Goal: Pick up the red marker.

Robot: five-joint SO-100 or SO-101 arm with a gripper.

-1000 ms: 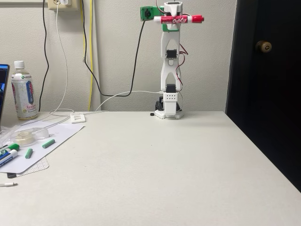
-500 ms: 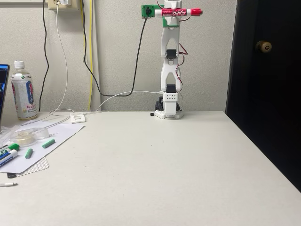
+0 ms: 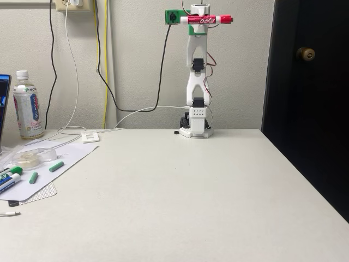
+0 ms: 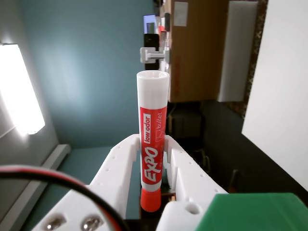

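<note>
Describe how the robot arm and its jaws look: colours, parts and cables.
The arm is white plastic, with dark motor blocks at its joints and thin red and black wires beside them. A green part sits near the top, with a small green camera board. In the wrist view, the gripper has white perforated jaws, metal screws and a red-and-black cable.

Even bright room light, sharp, lamp glare in wrist view

In the wrist view the red marker (image 4: 152, 159) carries a label band reading "EXPO" in large white letters, with "low odor" and "bullet" in smaller print beside it. In the fixed view, at far left, the bottle (image 3: 28, 106) has a label, possibly reading "Jasmine", too small to confirm.
</note>
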